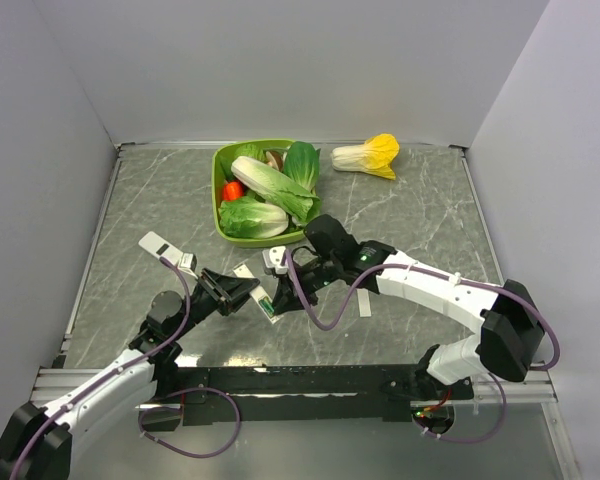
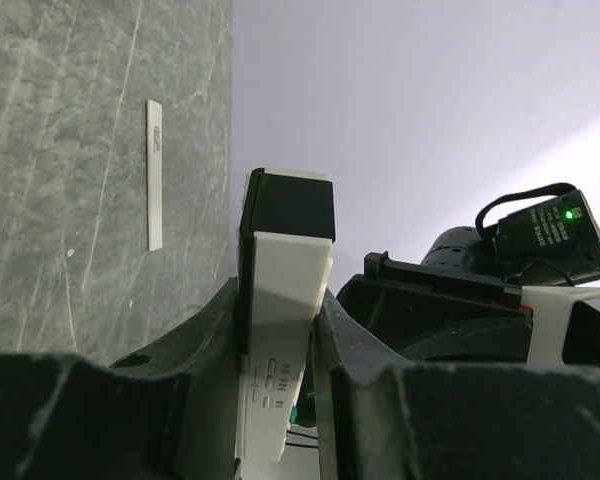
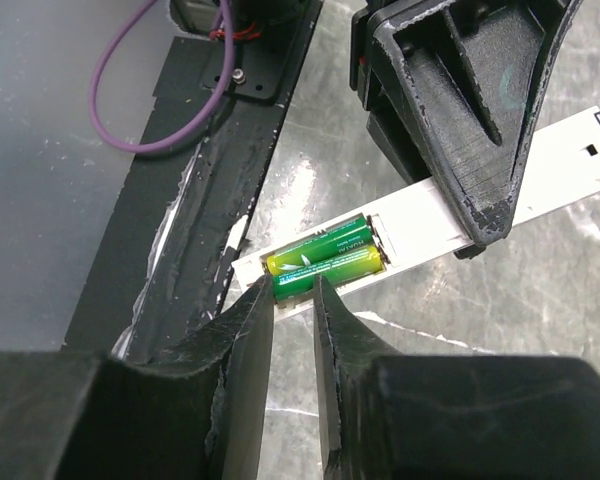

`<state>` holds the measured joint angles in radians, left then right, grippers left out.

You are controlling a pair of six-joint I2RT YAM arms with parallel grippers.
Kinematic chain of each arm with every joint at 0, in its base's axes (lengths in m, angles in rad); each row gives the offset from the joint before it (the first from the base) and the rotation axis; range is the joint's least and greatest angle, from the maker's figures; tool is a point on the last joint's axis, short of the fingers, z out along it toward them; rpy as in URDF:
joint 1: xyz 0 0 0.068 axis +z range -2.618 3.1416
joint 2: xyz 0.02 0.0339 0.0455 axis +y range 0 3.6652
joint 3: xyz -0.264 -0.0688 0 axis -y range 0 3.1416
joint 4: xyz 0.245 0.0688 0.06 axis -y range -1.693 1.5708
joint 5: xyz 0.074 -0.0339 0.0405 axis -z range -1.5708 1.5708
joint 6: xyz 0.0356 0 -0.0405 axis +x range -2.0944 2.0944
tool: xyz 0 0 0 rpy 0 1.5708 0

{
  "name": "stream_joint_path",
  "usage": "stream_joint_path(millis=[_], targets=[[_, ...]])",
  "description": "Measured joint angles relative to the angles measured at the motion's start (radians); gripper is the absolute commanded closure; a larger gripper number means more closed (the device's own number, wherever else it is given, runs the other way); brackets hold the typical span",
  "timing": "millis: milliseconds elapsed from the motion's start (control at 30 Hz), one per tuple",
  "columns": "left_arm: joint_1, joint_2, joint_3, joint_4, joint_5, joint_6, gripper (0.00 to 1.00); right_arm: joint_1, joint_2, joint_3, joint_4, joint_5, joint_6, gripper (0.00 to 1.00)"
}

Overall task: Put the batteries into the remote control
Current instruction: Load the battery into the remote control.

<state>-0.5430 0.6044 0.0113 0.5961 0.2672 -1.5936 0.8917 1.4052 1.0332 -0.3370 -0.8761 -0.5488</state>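
Note:
The remote control [image 1: 267, 303] is a white bar with a black end [image 2: 290, 255]. It is clamped between the fingers of my left gripper [image 2: 280, 315], which holds it well above the table in the top view [image 1: 252, 292]. In the right wrist view its open compartment holds the two green batteries [image 3: 325, 262], lying side by side. My right gripper [image 3: 293, 290] is narrowly open. Its fingertips [image 3: 265, 300] straddle the outer end of the nearer battery at the remote's end [image 3: 560, 165]. From above, my right gripper [image 1: 283, 293] meets the remote from the right.
A green tray [image 1: 220, 170] of leafy vegetables stands behind the grippers. A yellow-white cabbage [image 1: 368, 155] lies at the back. A thin white strip [image 1: 365, 303] lies on the marble table to the right of the remote, also in the left wrist view [image 2: 155, 175].

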Motion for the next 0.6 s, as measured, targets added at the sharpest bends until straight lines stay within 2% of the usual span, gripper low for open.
stream_joint_path(millis=[167, 600], targets=[[0.000, 0.006, 0.000, -0.004, 0.000, 0.013, 0.99, 0.018, 0.000, 0.003, -0.005, 0.045, 0.033, 0.84], [-0.002, -0.022, 0.000, -0.060, -0.060, 0.108, 0.99, 0.036, 0.021, 0.064, -0.099, 0.208, 0.147, 0.67]])
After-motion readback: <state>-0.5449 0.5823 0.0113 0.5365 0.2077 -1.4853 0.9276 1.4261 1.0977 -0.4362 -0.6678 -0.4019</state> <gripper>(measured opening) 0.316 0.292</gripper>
